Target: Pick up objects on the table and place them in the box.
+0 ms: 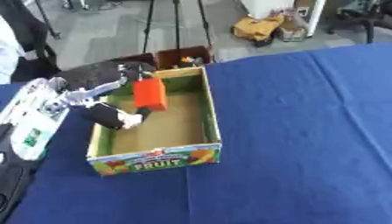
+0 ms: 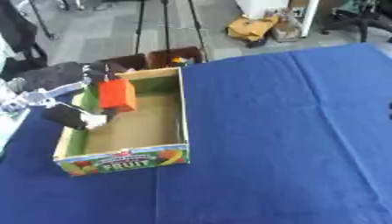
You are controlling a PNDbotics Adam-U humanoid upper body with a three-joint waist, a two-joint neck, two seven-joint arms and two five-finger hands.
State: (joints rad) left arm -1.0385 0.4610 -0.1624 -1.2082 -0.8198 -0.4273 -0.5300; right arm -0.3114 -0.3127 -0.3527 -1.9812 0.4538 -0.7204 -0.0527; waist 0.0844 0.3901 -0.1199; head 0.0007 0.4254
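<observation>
Left hand (image 1: pixel 115 98) reaches in from the left over the box (image 1: pixel 211 127), fingers above and thumb below curled round a red block (image 1: pixel 150 94). Block is upright, slightly tilted, held over the box's far left part, above the brown floor; can't tell if its bottom edge touches the floor. Dark fingers show at the block's top edge, thumb (image 1: pixel 122 119) with a pale tip just beside its lower left corner, over the box's left wall. Box is open cardboard with green inner walls and a front panel reading FRUIT, sitting on the blue cloth (image 1: pixel 306 131) at the table's left half. Nothing else visible on the box floor. Beyond the table's far edge, just behind the box, a brown carton (image 1: pixel 183 56) with small coloured things inside. Right hand shows only as a dark tip at the right eye view's right edge.
</observation>
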